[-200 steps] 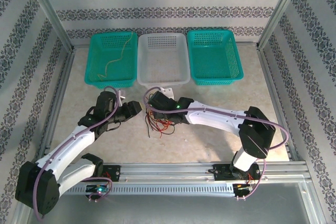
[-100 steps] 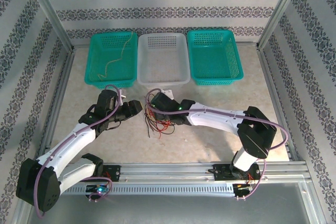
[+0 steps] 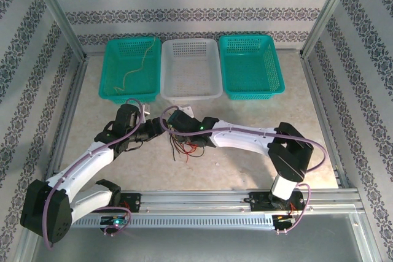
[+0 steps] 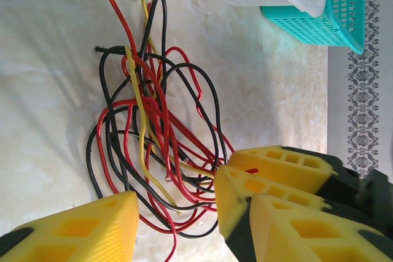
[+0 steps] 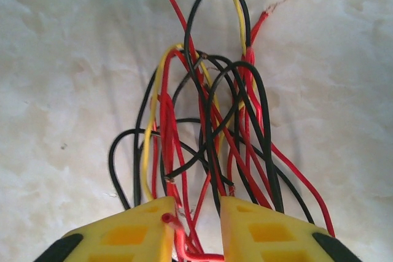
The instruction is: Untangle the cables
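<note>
Cables point(image 3: 187, 146): one tangled bunch of red, black and yellow strands lying on the table point(image 3: 245, 111), on the near side of the white basket point(image 3: 190, 69) and right at the tips of my two grippers.
Tangle, left wrist view: the cables point(image 4: 153, 133) loop over one another, with frayed red and yellow ends pointing away from my fingers.
Tangle, right wrist view: the cables point(image 5: 209, 133) fan out from my fingertips in long narrow loops.
Left gripper point(image 3: 158, 128): part open. In its wrist view the left gripper point(image 4: 193, 213) straddles the near end of the bunch, and the lowest loops run between its yellow fingers point(image 4: 92, 231).
Right gripper point(image 3: 179, 132): its yellow fingers point(image 5: 270, 231) stand close, with a narrow gap holding several red strands. I cannot tell whether they are pinched.
Grippers together: in the left wrist view the right gripper point(image 4: 224, 173) sits just beside my left one.
Tan strand point(image 3: 131, 73): a separate wire lying inside the left teal basket point(image 3: 110, 93).
Right teal basket point(image 3: 276, 84): beside the white basket.
</note>
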